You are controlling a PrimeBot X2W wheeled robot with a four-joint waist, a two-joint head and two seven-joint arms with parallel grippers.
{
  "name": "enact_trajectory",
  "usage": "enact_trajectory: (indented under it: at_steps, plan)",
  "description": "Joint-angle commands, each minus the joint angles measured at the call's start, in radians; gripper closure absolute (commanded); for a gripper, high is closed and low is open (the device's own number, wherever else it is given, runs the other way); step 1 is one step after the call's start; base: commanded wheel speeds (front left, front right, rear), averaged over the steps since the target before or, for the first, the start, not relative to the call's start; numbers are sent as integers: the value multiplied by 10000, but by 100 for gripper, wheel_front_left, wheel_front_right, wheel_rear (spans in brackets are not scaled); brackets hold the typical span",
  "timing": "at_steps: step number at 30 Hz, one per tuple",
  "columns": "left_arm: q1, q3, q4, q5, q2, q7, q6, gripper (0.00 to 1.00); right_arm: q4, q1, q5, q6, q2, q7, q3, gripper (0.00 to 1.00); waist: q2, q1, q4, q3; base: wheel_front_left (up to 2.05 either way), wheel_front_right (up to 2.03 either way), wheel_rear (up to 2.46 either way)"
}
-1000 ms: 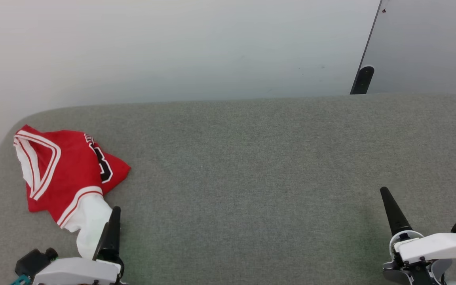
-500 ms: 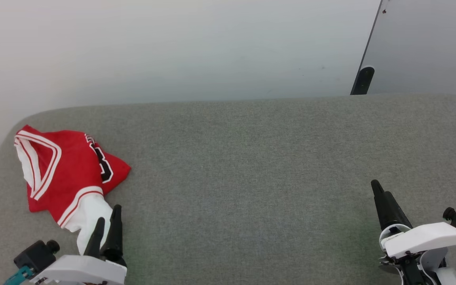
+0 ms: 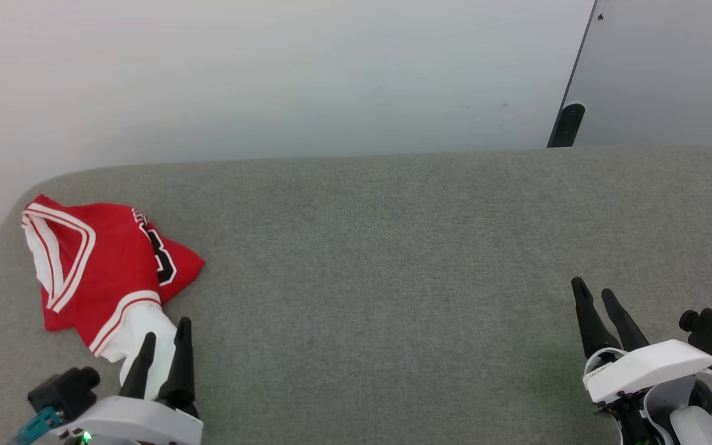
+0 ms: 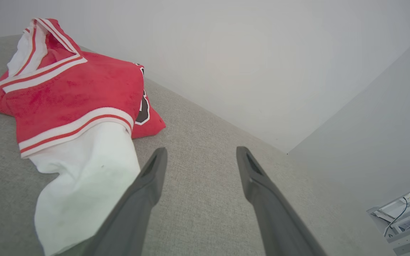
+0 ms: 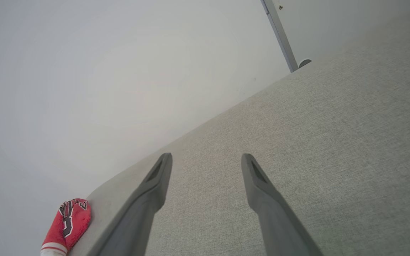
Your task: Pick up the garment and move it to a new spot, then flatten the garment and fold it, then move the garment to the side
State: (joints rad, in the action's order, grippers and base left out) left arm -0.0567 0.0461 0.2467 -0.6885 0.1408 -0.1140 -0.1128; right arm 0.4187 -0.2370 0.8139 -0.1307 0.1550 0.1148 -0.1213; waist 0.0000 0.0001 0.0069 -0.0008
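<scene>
In the head view the garment (image 3: 105,259) lies bunched at the tabletop's (image 3: 393,247) left end with our left gripper (image 3: 165,330) at its white sleeve (image 3: 139,343), in the left wrist view those fingers (image 4: 144,192) gape empty, and in the right wrist view our right gripper (image 5: 206,156) gapes likewise, well apart, so we judge pick-up pending, next nipping the sleeve.

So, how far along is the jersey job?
Nothing looks done: the jersey lies bunched at the left end of the cushion, not flattened. In hand: left jaws open at its white sleeve, right jaws open over bare cushion. Left: grasp, move, flatten, fold, set aside.
</scene>
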Motion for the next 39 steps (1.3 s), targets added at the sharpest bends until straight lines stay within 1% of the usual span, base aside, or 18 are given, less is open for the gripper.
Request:
enact_trajectory:
  at_steps: [1,17,34,39]
  plan:
    - [-136,-9,-114,288,96,-97,-1,0,-43,-293,-306,-2,87,85,-31,0,0,-1,-4,4,0,0,0]
    - [-192,-181,2,1807,286,-522,-120,0,138,-479,-2284,-2,-18,517,-3,0,0,-1,-19,33,0,0,0]
    - [-91,-383,215,3083,497,-918,-183,0,284,-405,-3355,-1,12,911,234,0,0,-1,42,-76,0,0,0]
    - [-27,-320,263,3579,552,-1018,-143,0,304,-288,-3703,0,-25,1020,283,0,0,-1,42,-102,0,0,0]
